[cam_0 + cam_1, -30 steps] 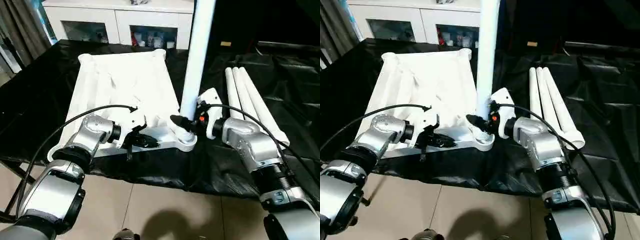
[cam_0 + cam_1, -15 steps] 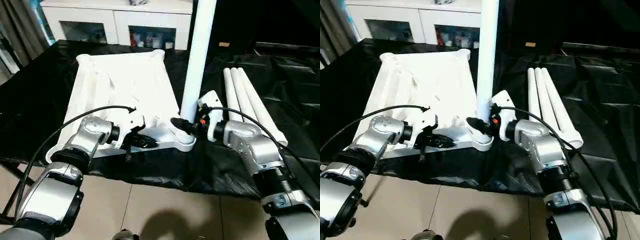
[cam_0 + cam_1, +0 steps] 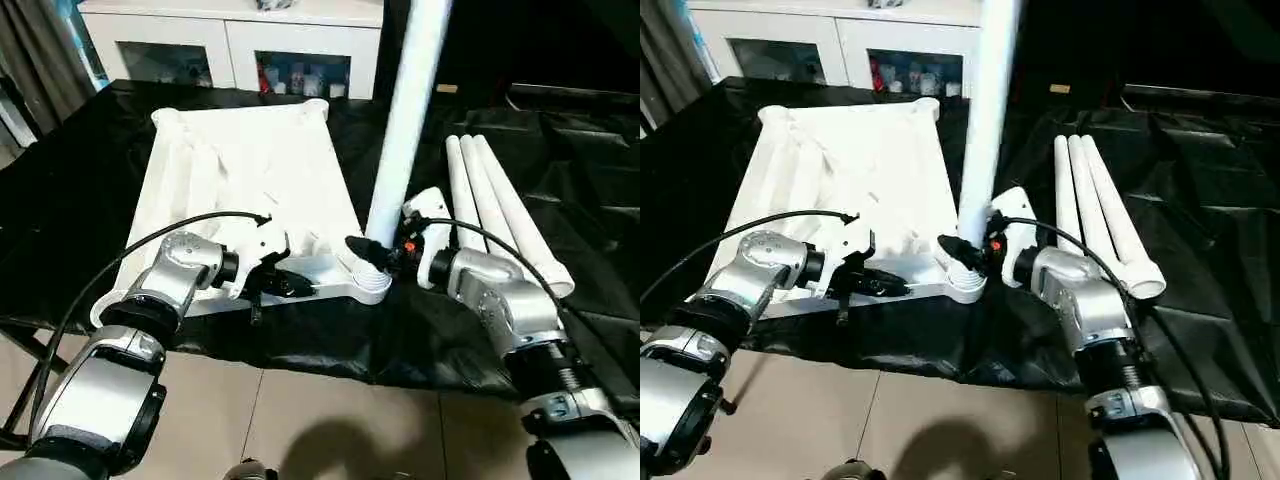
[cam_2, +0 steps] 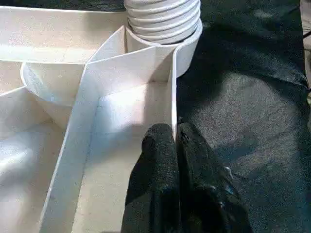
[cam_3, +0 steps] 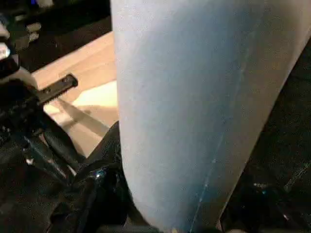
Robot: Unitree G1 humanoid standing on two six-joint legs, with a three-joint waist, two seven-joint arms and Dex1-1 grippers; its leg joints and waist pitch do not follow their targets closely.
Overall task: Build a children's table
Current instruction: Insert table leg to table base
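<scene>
The children's table top [image 3: 240, 180] lies ribbed side up on the black sheet. One white leg [image 3: 405, 120] stands in its near right corner socket [image 3: 372, 288], leaning a little to the right, with its threaded end [image 4: 163, 19] sitting in the socket. My right gripper [image 3: 366, 250] is shut on this leg just above the socket, and the leg [image 5: 194, 107] is close up in the right wrist view. My left gripper [image 4: 174, 141] is shut on the top's thin near rim wall, left of the socket. Three more legs [image 3: 495, 205] lie side by side to the right.
The black-sheeted work table [image 3: 80, 200] ends close in front of the table top, with tiled floor [image 3: 300, 420] below. A white glass-door cabinet [image 3: 230, 40] stands behind. Crumpled black sheet [image 3: 580, 150] covers the far right.
The upright leg's upper end has tipped to the right, and my right arm has shifted slightly right with it. My left gripper keeps its hold on the rim.
</scene>
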